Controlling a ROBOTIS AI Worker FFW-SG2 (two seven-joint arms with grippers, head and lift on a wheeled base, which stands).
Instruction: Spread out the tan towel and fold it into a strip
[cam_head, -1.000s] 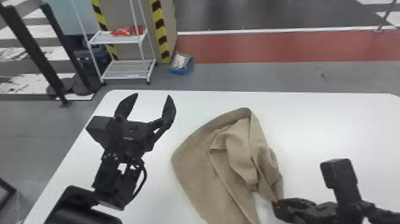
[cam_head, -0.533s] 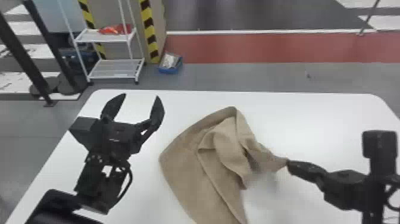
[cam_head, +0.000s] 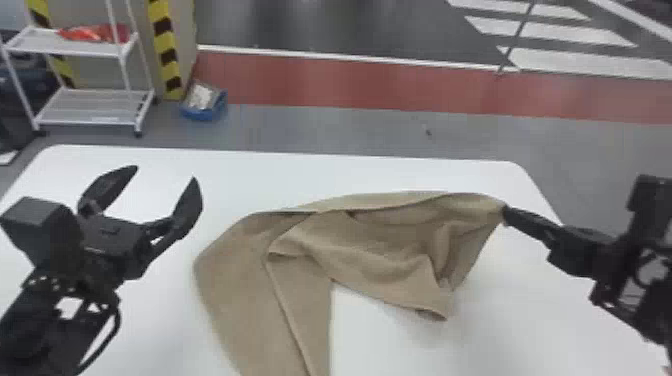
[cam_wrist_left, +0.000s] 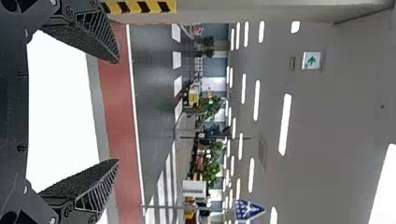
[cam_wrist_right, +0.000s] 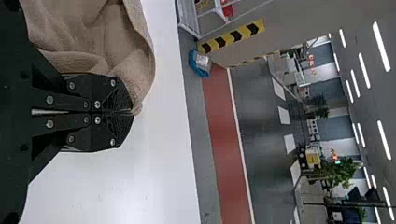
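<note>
Well, the tan towel (cam_head: 300, 250) lies rumpled and partly doubled over itself on the white bench (cam_head: 400, 345), one part running out past the head view's bottom edge. Its right-hand end is pinched by the right gripper (cam_head: 505, 214), fingers closed on the cloth; in the right wrist view the two meet, with towel bunched beside them and caught at the tips. From there the fabric stretches leftward in loose creases, a lower flap ending in a corner over the bench. The left gripper (cam_head: 165, 172) is over the bench to the towel's left, apart from it, its fingers spread wide and empty.
</note>
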